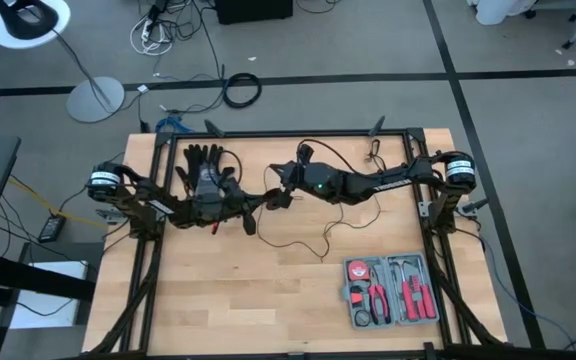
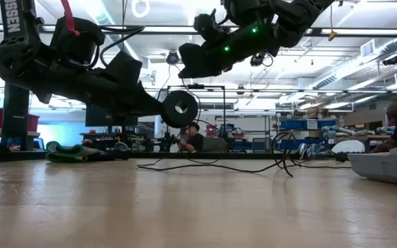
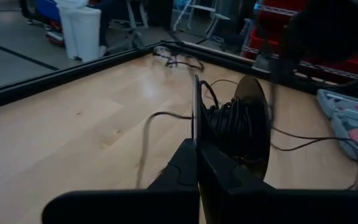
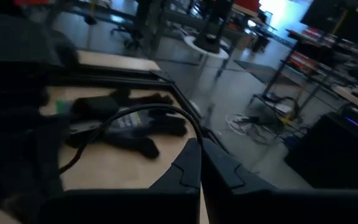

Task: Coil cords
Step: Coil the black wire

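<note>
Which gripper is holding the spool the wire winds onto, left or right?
The left gripper: its jaws are shut on the rim of the black spool, lifted off the table. The right gripper pinches only the thin black wire.

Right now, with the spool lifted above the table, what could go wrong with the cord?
1. The left gripper pinches only the thin rim of the spool, so the spool may slip or tilt.
2. The loose wire trails across the table under the arms; it could snag or tangle as winding goes on.
3. The right gripper is shut on the wire; a hard pull might drag turns off the spool.
</note>
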